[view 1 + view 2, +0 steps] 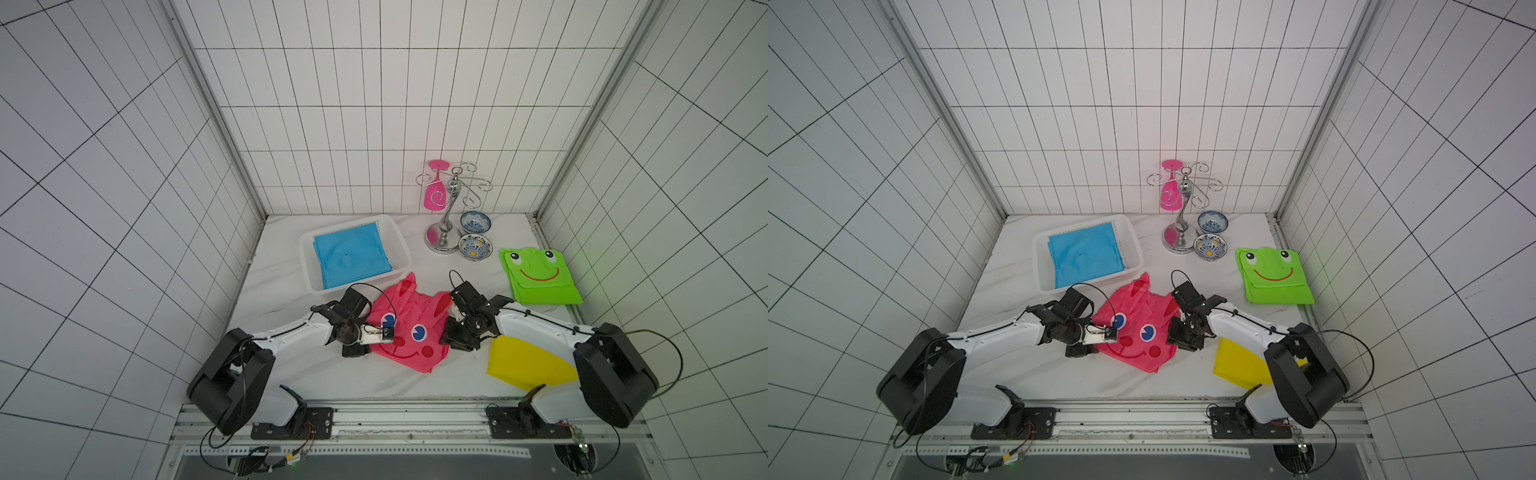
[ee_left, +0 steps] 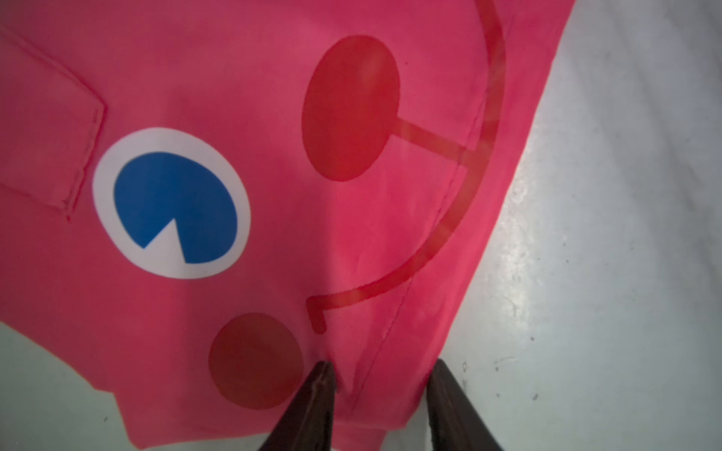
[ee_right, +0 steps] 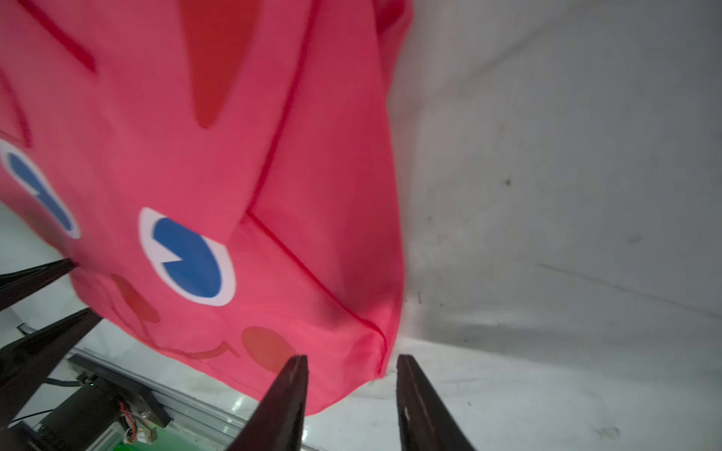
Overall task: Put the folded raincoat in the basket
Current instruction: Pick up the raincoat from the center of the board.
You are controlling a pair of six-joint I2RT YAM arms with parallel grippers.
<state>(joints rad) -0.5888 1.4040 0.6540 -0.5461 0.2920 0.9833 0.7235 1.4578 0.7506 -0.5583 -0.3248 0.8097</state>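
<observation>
While the yellow folded sheet (image 1: 523, 361) lies nearest, partly under the right arm, the pink raincoat (image 1: 409, 328) lies rumpled on the desk (image 1: 332, 374) between the two arms. The left end effector (image 2: 382, 365) has its jaws apart over the coat's edge. The right end effector (image 3: 351, 357) is likewise apart at the opposite corner, so neither grips anything. If the jaws close on only the top layer, the thin cloth would likely unfold when lifted, and uneven lifts would let it sag. Farther back, the basket (image 1: 307, 259) already holds a blue folded raincoat (image 1: 352, 259). A trailing hem could catch its rim or drag it. A wide swing might reach the bowls (image 1: 475, 246) and metal rack (image 1: 448, 208) beyond.
</observation>
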